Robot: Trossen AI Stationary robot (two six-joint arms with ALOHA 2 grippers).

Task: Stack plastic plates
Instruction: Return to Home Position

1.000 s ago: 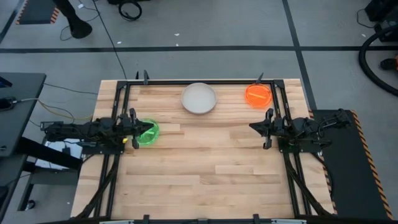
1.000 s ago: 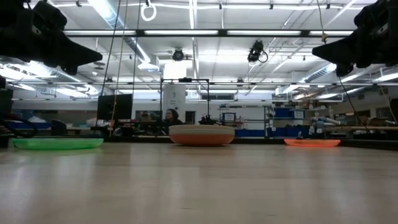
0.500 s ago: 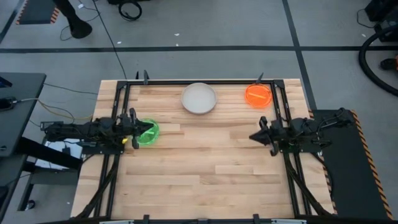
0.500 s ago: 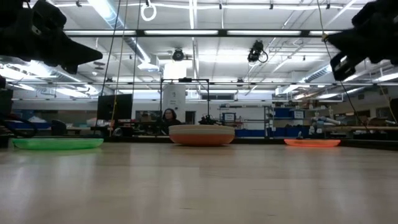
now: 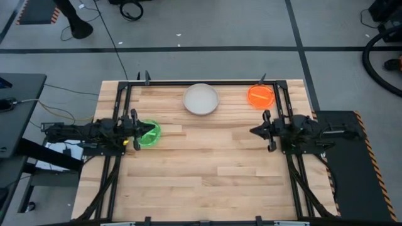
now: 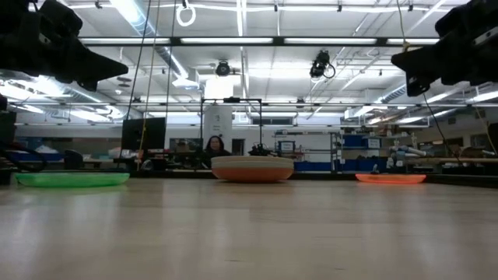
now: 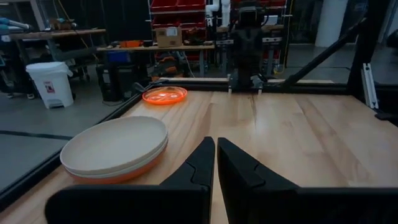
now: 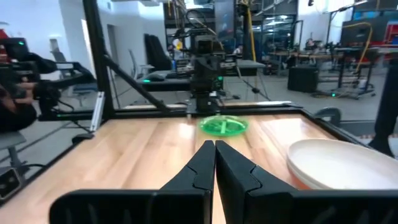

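as both hover empty — left gripper (image 5: pixel 137 131) closed by green plates (image 5: pixel 151 134) | right gripper (image 5: pixel 254 130) closed near orange plates (image 5: pixel 260 96)

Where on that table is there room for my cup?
Crowded: white stack and orange stack along one edge, green stack by the left gripper. Bare: the table between it and the right gripper, and all beyond them, away from the stacks.

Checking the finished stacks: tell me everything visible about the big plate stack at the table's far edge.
The big plate stack is round, shallow, opaque plastic, with an off-white plate on top and a rust-red one showing at the bottom. It rests flat on the wooden table, mid far edge, touching nothing else. The left hand and right hand are away from it.
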